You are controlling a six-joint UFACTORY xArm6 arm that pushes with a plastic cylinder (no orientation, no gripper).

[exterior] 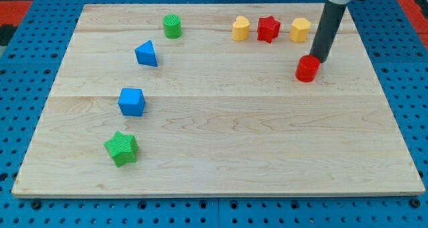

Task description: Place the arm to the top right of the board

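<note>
My tip (319, 59) is at the lower end of the dark rod, in the upper right part of the wooden board (221, 154). It sits just above and to the right of a red cylinder (307, 69), touching or nearly touching it. A yellow hexagon block (300, 29) lies up and to the left of the tip, near the board's top edge.
Along the top edge a red star (268, 29) and a yellow heart (241, 28) stand left of the yellow hexagon. A green cylinder (172, 25), a blue triangle (146, 53), a blue cube (132, 101) and a green star (121, 148) are on the left side.
</note>
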